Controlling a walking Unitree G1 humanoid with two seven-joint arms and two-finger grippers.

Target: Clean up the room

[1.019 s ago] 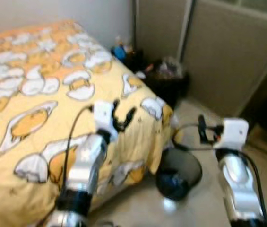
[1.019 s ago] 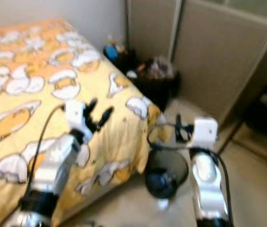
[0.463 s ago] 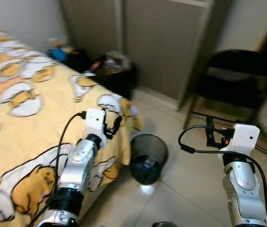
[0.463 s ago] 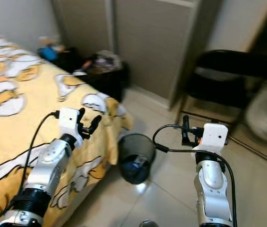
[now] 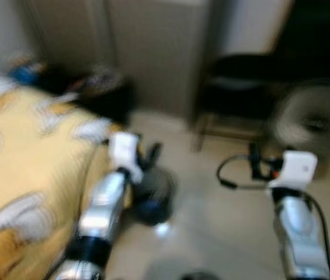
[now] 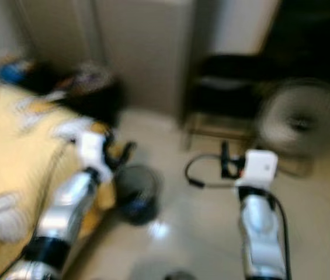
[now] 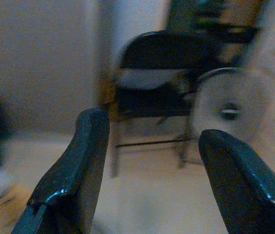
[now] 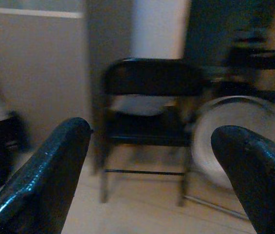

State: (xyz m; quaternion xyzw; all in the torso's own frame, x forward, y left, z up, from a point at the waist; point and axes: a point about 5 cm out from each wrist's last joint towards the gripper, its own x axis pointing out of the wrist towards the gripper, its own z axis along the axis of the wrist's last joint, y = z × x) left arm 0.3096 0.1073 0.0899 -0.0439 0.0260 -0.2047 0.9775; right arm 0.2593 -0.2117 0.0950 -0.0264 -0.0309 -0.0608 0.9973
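Black bin (image 6: 134,192) sitting near bed (image 5: 13,169), likely light, stiff: grip rim | left tool (image 7: 149,180) gaping, empty | right tool (image 8: 152,180) gaping, empty

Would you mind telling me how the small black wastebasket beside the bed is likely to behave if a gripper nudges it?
The wastebasket looks thin-walled and open-topped, so it is probably light and would slide readily on the glossy floor. It seems to hold something dark at the bottom, which may steady it slightly. A push near the rim would likelier tip it than one low down. The blur limits certainty.
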